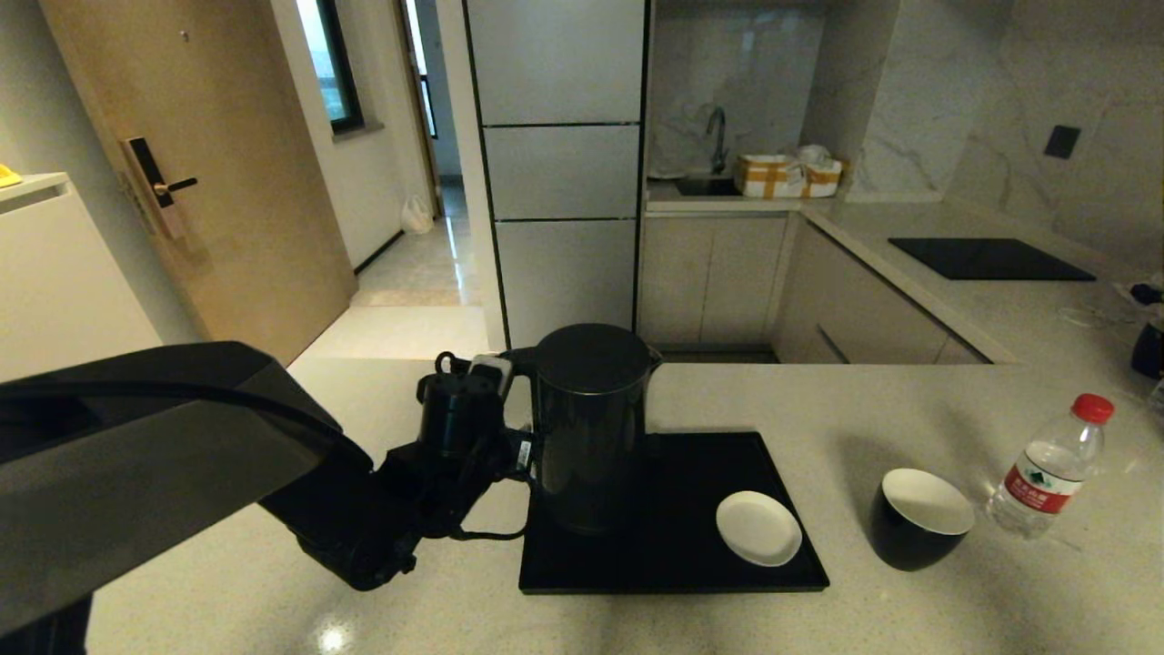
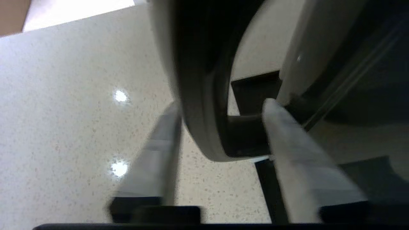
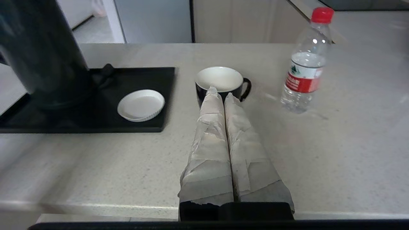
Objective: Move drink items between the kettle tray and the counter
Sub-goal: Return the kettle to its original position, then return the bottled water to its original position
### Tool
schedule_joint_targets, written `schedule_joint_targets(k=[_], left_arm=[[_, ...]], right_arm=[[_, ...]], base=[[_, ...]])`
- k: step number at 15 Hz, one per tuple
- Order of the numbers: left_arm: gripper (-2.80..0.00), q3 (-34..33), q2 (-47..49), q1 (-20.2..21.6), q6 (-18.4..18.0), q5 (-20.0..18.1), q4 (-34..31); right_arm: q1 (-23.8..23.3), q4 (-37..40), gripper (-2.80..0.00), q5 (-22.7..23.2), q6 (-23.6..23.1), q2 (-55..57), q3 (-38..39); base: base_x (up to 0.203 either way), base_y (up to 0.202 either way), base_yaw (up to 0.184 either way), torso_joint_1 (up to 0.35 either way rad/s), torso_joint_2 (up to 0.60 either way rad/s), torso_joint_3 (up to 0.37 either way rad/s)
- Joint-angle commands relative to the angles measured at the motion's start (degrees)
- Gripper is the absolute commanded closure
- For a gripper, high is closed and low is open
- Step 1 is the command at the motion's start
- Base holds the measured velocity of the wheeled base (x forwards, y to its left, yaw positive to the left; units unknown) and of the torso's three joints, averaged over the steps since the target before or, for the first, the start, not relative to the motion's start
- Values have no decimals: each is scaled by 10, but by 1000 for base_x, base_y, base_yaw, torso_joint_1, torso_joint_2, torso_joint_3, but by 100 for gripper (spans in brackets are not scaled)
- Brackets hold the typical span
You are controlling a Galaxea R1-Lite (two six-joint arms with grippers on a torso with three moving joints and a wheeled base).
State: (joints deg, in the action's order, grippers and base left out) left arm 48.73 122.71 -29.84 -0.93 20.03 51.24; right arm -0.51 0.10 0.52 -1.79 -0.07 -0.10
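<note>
The tall black kettle (image 1: 591,428) stands on the left half of the black kettle tray (image 1: 691,569); its round base is hidden beneath it. My left gripper (image 1: 511,428) is at the kettle's handle (image 2: 204,95), open, with one finger outside the handle and the other inside the loop. The black cup (image 1: 918,518) with a white inside sits on the counter (image 1: 864,400) right of the tray. The red-capped bottle (image 1: 1046,468) stands upright further right. My right gripper (image 3: 222,92) is shut and empty, low over the counter's near edge, pointing at the cup (image 3: 220,78).
A small white saucer (image 1: 757,528) lies on the tray's right half. A black cooktop panel (image 1: 987,259) is set into the far right counter. A dark object (image 1: 1148,350) sits at the right edge. The left arm's big housing fills the lower left.
</note>
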Motion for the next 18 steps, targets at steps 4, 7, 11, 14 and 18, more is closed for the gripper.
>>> schedule_joint_targets(k=[4,7,11,14,18], left_arm=[[-280,-18,-56,0,-4,29,12],[-280,-40,-75,0,-4,46,16],[-280,-113,-155,-6,-4,62,16],[-280,-147,-202,-18,-7,87,15],[-280,-208,-291,-23,-4,101,16]], right_arm=[[1,0,0,0,-1,0,0],[1,0,0,0,-1,0,0],[1,0,0,0,-1,0,0],[1,0,0,0,-1,0,0],[1,0,0,0,-1,0,0]], base=[[0,0,0,0,0,0],[0,0,0,0,0,0],[0,0,0,0,0,0],[0,0,0,0,0,0],[0,0,0,0,0,0]])
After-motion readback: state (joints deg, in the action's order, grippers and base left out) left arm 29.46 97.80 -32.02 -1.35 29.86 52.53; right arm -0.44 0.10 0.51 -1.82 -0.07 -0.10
